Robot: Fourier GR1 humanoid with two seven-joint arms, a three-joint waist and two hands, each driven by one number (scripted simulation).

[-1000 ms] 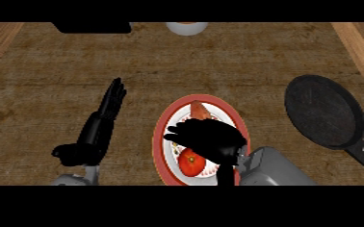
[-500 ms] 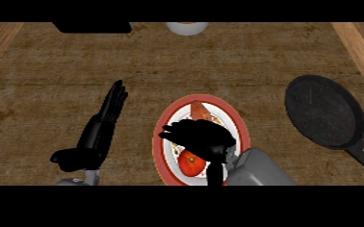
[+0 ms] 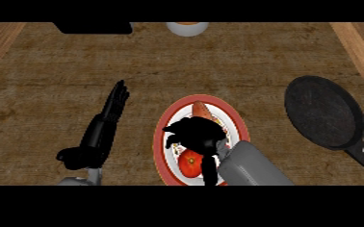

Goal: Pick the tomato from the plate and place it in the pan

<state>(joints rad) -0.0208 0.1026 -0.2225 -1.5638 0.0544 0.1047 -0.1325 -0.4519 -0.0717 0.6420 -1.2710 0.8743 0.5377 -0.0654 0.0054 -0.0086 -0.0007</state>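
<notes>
The right robot hand (image 3: 195, 132) hovers with curled fingers over the red-rimmed plate (image 3: 168, 126), grasping nothing visible. The tomato (image 3: 189, 162) lies on the plate's near part, beside an orange food piece (image 3: 201, 110). Left robot hand (image 3: 107, 120) rests flat, fingers straight. The dark pan (image 3: 323, 113) sits apart on the tabletop (image 3: 235, 62).

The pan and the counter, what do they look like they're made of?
The pan looks like dark metal, perhaps cast iron: matt black, faintly speckled, with no shine. The counter looks like wood: brown, with fine grain lines running across it, and paler wooden strips at the far corners. Neither can be told for certain by look alone.
</notes>
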